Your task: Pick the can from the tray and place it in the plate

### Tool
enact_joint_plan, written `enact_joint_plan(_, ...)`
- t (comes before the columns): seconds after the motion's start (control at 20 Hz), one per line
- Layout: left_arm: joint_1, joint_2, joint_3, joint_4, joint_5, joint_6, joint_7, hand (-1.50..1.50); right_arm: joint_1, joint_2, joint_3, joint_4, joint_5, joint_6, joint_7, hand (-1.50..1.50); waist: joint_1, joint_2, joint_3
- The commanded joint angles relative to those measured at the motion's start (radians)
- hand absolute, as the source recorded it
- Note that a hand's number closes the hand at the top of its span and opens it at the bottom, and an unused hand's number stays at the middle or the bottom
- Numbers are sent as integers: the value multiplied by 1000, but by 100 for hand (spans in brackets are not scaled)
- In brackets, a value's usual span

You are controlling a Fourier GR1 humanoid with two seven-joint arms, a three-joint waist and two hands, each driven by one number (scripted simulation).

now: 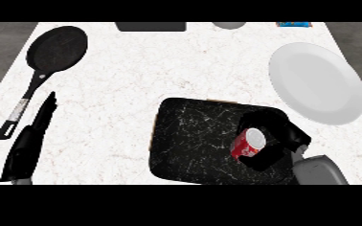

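A red can (247, 142) with a white top sits on the right part of the black marbled tray (191, 139). My right hand (277, 133) is curled around the can, fingers behind it and thumb below it, hiding part of its side. The white plate (314, 81) lies on the counter up and to the right of the tray, with nothing on it. My left hand (32, 134) rests at the left edge with its fingers straight, pointing up the counter, away from the tray.
A black frying pan (56, 50) with a long handle lies at the far left, just above my left hand. A dark rectangular object (151, 26), a grey bowl (229, 25) and a blue item (293, 24) line the far edge.
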Motion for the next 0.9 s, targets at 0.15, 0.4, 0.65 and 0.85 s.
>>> enact_joint_plan(0.15, 2, -7, 7, -12, 9, 4, -4, 0, -49, -443, -250, 162, 83, 38, -177, 150, -8, 27, 10)
enact_joint_plan(0.4, 0, -9, -1, -19, 14, -6, -14, 0, -80, -602, -374, 306, 117, -49, -336, 150, 18, 36, 18)
enact_joint_plan(0.65, -7, -2, 0, -19, 18, -16, -20, 0, -107, -678, -484, 457, 119, -178, -518, 150, 35, 39, 20)
enact_joint_plan(0.85, -15, -13, -3, -9, 12, -4, -22, 0, -138, -708, -570, 542, 103, -302, -684, 150, 34, 36, 20)
